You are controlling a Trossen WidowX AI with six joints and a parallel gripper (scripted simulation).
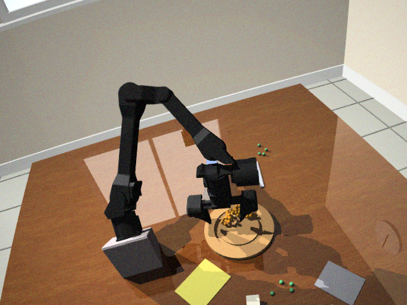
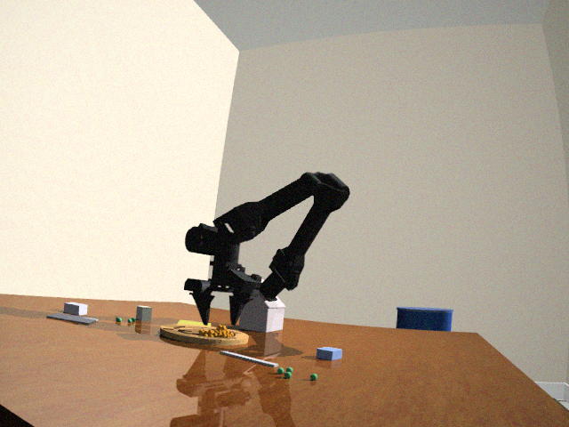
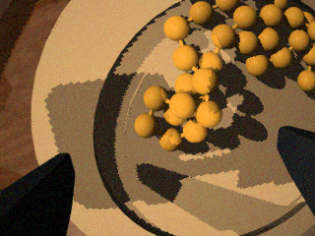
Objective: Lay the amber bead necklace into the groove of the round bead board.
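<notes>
The amber bead necklace [image 1: 229, 216] [image 2: 220, 332] [image 3: 182, 105] lies bunched on the round bead board [image 1: 218, 248] [image 2: 177, 335] [image 3: 79, 49]. In the wrist view its beads form a heap at the upper right and a doubled clump reaching down to the middle, inside the ring groove [image 3: 104, 147]. The left and lower parts of the groove hold no beads there. The far right of the necklace is cut off by that view. My gripper [image 1: 226, 221] [image 2: 220, 324] [image 3: 174, 145] is open and empty just above the board, its fingers wide apart on either side of the clump.
Green beads [image 1: 291, 283] [image 2: 288, 370] lie in two groups. A yellow sheet [image 1: 202, 282], a grey sheet [image 1: 340, 283] and a white block [image 1: 253, 299] lie at the front in the top view. A pale bar [image 1: 260, 175] [image 2: 250, 358] and a blue block [image 2: 329, 353] lie near the board.
</notes>
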